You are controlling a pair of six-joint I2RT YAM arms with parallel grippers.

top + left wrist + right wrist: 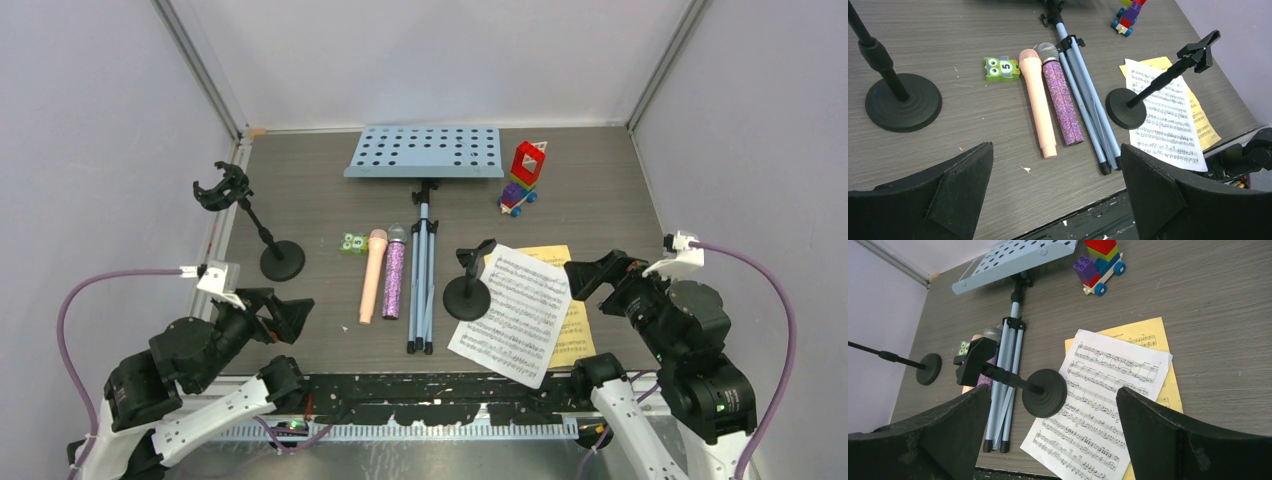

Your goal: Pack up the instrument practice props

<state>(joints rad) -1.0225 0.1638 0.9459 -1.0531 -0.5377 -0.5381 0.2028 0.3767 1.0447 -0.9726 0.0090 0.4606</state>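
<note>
Grey table (320, 200), music rack (424, 152), purple microphone (394, 278)

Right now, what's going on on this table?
Nothing is being handled yet. Both arms sit at the near edge, the left fingers and right fingers open and empty. The pale-blue perforated music rack lies down mid-table with its tripod legs folded. The peach microphone and purple glitter microphone lie side by side to its left. Two black round-based mic holders stand on their bases. The white score sheet overlaps the yellow score sheet.
</note>
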